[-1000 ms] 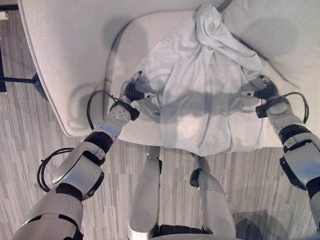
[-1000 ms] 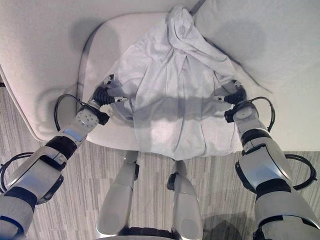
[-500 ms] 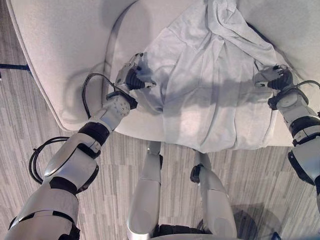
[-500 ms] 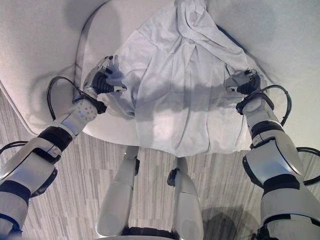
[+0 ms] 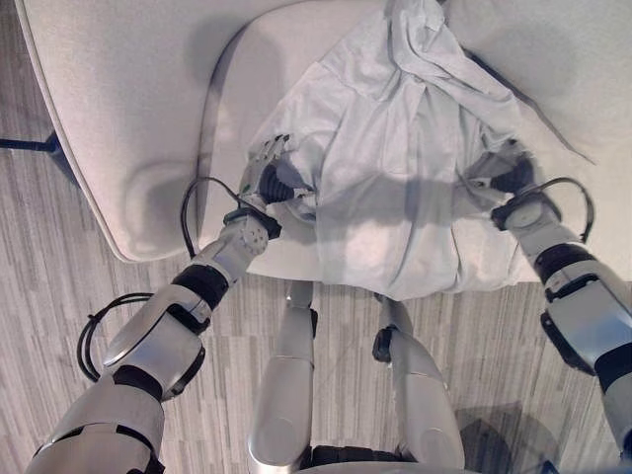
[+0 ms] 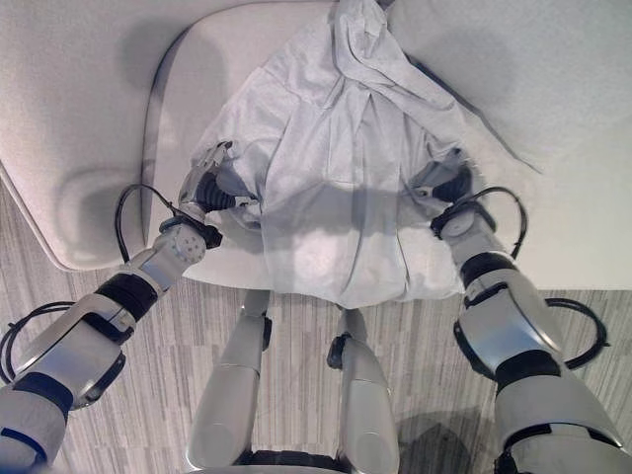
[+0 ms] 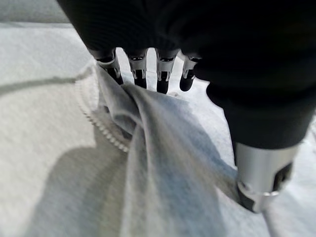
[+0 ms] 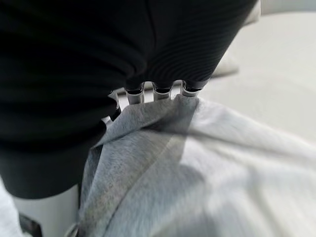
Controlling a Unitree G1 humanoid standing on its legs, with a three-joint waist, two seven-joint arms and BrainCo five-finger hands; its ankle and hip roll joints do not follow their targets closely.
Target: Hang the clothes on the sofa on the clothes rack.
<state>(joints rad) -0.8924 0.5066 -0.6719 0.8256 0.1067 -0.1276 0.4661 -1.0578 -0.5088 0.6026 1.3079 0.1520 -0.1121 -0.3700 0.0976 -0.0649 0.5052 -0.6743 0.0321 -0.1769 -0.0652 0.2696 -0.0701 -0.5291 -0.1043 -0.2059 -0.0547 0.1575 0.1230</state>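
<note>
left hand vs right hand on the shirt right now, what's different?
Left hand sits at the shirt's left edge, its fingers showing against the cloth. Right hand sits at the right edge, its fingers tucked under a fold, so its grip can't be read. The left is over the round cushion; the right is nearer the sofa back. Shared: both are at about mid-height of the shirt, which lies on the sofa.
</note>
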